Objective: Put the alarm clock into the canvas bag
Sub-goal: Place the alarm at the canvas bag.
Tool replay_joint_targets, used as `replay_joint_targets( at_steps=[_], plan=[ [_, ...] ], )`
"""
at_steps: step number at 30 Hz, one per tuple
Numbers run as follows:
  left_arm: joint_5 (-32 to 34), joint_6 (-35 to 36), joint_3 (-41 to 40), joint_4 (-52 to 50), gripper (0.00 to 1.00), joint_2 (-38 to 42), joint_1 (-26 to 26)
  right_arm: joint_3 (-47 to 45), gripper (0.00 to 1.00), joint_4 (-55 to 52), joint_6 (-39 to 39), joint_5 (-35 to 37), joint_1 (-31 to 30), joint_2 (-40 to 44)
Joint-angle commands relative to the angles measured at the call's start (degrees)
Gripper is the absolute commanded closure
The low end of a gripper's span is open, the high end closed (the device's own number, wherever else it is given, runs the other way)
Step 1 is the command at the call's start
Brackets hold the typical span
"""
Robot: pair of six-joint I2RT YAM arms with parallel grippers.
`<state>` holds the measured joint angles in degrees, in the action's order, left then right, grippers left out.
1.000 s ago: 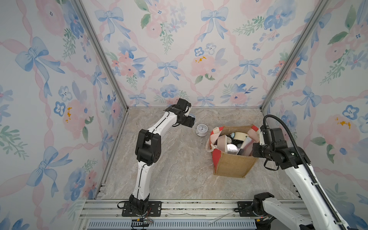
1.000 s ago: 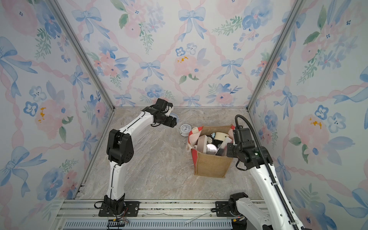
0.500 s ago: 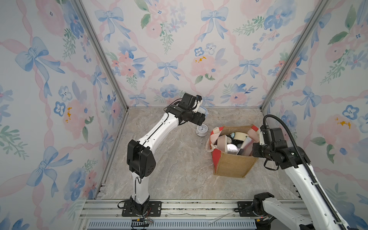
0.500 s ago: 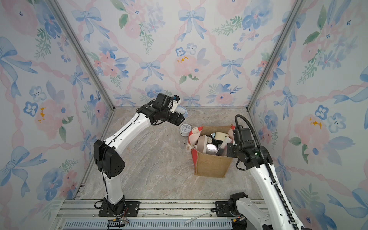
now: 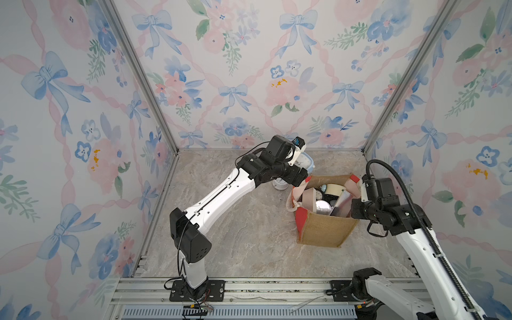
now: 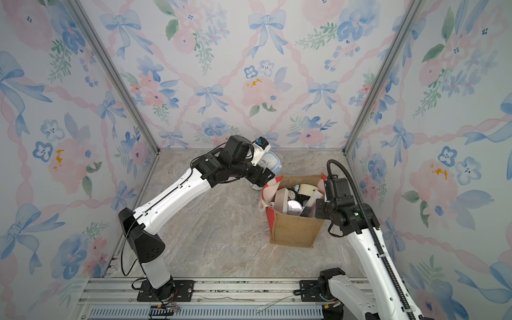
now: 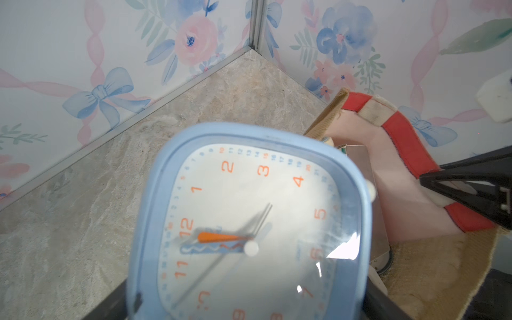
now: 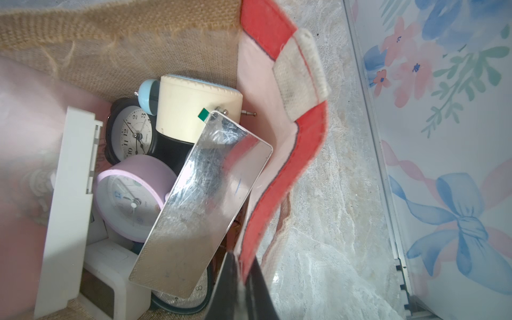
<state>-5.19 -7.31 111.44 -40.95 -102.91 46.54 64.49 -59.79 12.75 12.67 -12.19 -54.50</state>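
A light blue square alarm clock (image 7: 249, 221) with orange numerals fills the left wrist view, and my left gripper (image 7: 249, 307) is shut on its sides. In both top views this clock (image 5: 307, 161) (image 6: 271, 162) hangs above the table, just behind the canvas bag's far left corner. The canvas bag (image 5: 324, 230) (image 6: 295, 230) stands upright with its mouth open and several clocks inside. My right gripper (image 8: 243, 279) (image 5: 354, 205) is shut on the bag's red rim (image 8: 279, 194) at its right side.
A small white round clock (image 5: 279, 184) (image 6: 256, 186) stands on the marble table, partly hidden under the left arm. Inside the bag lie a black clock (image 8: 130, 133), a pink clock (image 8: 130, 199), a cream one (image 8: 194, 108) and a mirrored slab (image 8: 202, 205). Walls close in on three sides.
My left arm has swung right from the back of the table towards the bag, carrying the blue clock. The right arm and the bag have stayed still.
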Motion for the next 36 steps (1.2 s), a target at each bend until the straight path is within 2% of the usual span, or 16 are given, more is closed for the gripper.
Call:
replay_joint_targets(
  at_steps=[1,7,18,32,36],
  plan=[
    [1.29,-1.21,1.30,-0.27,0.11,0.53,2.20,1.08,0.94,0.46,-0.71,0.26,-0.56,-0.11],
    [1.59,-2.13,2.29,-0.27,0.11,-2.32,6.07,1.02,0.94,0.40,-0.71,0.19,-0.56,-0.08],
    [0.79,-3.39,5.32,-0.27,0.13,-10.65,9.92,0.37,0.94,0.73,-0.60,-0.10,-0.56,0.45],
    [1.71,-3.94,6.77,-0.27,0.12,-17.52,10.78,0.19,0.94,0.72,-0.63,-0.01,-0.48,0.81],
    [1.44,-4.16,6.95,-0.27,0.07,-18.40,10.76,0.11,0.94,0.67,-0.62,-0.05,-0.56,0.89]
  ],
)
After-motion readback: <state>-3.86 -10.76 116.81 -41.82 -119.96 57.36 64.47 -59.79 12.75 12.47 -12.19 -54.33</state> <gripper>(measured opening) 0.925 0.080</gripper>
